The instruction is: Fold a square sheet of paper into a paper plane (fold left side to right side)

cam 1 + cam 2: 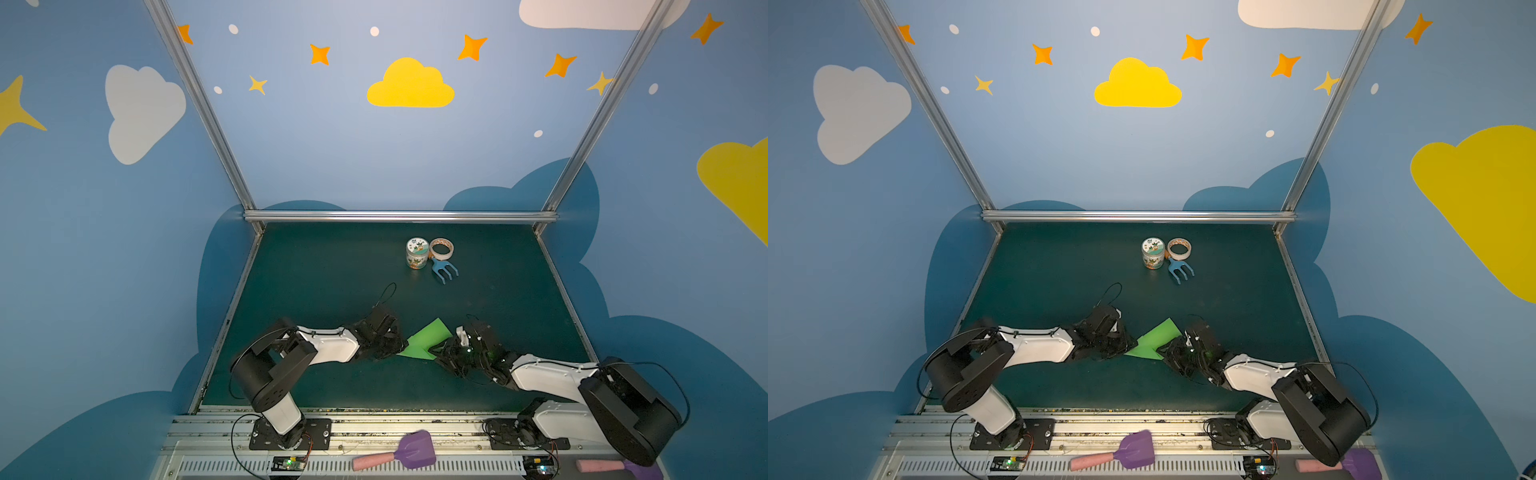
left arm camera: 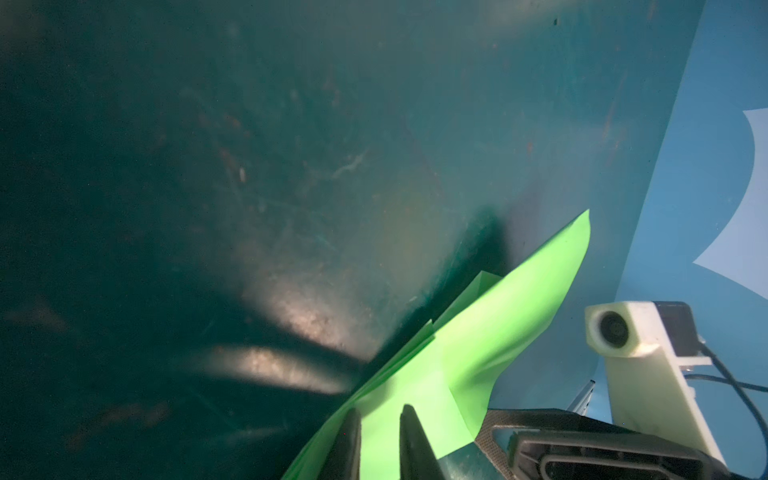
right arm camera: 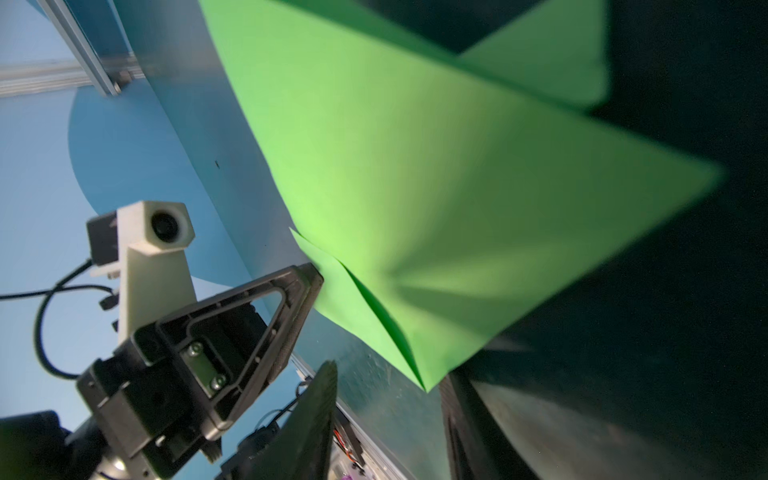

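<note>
The bright green sheet of paper (image 1: 426,338) (image 1: 1156,338) is creased into a pointed paper plane shape with layered flaps. It rests on the dark green table between the two arms. My left gripper (image 1: 404,347) (image 2: 380,409) is slightly open at its left end, and the paper (image 2: 498,324) fans out past the fingers. My right gripper (image 1: 441,352) (image 3: 388,370) stands open at the right end. One pointed corner of the paper (image 3: 415,187) reaches just between its fingertips without touching them.
A small printed jar (image 1: 417,253), a tape roll (image 1: 441,248) and a blue toy rake (image 1: 445,271) sit at the back middle of the table. A purple shovel with a pink handle (image 1: 399,455) lies on the front rail, another (image 1: 619,467) at the far right.
</note>
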Robot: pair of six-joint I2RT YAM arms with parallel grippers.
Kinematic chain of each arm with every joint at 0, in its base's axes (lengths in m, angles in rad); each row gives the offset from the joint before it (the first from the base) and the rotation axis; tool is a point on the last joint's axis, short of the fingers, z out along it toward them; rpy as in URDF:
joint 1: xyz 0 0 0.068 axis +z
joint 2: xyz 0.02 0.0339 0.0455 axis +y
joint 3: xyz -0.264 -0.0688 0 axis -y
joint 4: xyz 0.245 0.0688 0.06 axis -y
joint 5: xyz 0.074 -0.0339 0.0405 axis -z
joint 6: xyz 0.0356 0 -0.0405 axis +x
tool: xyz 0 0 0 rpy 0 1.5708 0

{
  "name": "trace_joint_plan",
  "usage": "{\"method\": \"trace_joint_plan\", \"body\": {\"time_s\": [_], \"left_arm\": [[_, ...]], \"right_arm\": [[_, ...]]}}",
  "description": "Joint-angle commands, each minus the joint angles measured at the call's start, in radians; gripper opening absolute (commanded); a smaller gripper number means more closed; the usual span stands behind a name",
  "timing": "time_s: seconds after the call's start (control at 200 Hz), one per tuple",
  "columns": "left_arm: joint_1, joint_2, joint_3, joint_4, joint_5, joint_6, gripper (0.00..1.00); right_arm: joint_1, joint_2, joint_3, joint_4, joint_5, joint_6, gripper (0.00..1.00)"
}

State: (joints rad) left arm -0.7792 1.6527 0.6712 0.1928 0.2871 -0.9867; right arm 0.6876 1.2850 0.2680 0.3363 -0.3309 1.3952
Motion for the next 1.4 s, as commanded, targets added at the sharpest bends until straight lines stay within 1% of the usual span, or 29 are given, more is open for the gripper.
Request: {"method": "trace_joint_plan", "body": {"time_s": [0.0, 0.075, 0.13, 0.21, 0.44, 0.541, 0.616, 0.701, 0.796, 0.896, 0.956, 1.071, 1.206, 1.397], "left_arm": [[0.004, -0.013, 0.001, -0.078, -0.036, 0.017, 0.2], [0.007, -0.022, 0.005, -0.085, -0.035, 0.023, 0.2], [0.011, -0.029, 0.01, -0.093, -0.034, 0.033, 0.21], [0.019, -0.045, 0.013, -0.094, -0.026, 0.047, 0.23], [0.06, -0.097, 0.038, -0.125, 0.034, 0.13, 0.36], [0.076, -0.127, 0.053, -0.162, 0.051, 0.187, 0.42], [0.078, -0.145, 0.067, -0.198, 0.047, 0.231, 0.43], [0.08, -0.144, 0.085, -0.207, 0.072, 0.263, 0.43], [0.078, -0.146, 0.093, -0.191, 0.092, 0.273, 0.39], [0.068, -0.176, 0.074, -0.16, 0.089, 0.281, 0.31], [0.062, -0.182, 0.07, -0.15, 0.106, 0.298, 0.27], [0.059, -0.155, 0.08, -0.163, 0.143, 0.331, 0.19], [0.06, -0.096, 0.104, -0.172, 0.17, 0.361, 0.19], [0.07, -0.025, 0.134, -0.163, 0.157, 0.378, 0.18]], "right_arm": [[0.009, -0.004, -0.035, -0.055, 0.079, 0.032, 0.34], [0.005, -0.009, -0.032, -0.071, 0.1, 0.033, 0.26], [-0.009, -0.007, -0.023, -0.077, 0.099, 0.008, 0.13], [-0.042, 0.005, 0.003, -0.091, 0.067, -0.051, 0.0], [-0.14, 0.07, 0.103, -0.148, -0.086, -0.223, 0.0], [-0.163, 0.08, 0.14, -0.177, -0.121, -0.268, 0.0], [-0.172, 0.08, 0.159, -0.211, -0.13, -0.291, 0.0], [-0.178, 0.076, 0.156, -0.218, -0.133, -0.296, 0.0], [-0.179, 0.079, 0.154, -0.219, -0.138, -0.298, 0.0], [-0.179, 0.086, 0.15, -0.217, -0.143, -0.302, 0.0], [-0.181, 0.089, 0.15, -0.219, -0.143, -0.305, 0.0], [-0.187, 0.099, 0.151, -0.223, -0.145, -0.313, 0.0], [-0.195, 0.111, 0.154, -0.217, -0.151, -0.318, 0.0], [-0.198, 0.123, 0.16, -0.213, -0.161, -0.322, 0.0]]}}
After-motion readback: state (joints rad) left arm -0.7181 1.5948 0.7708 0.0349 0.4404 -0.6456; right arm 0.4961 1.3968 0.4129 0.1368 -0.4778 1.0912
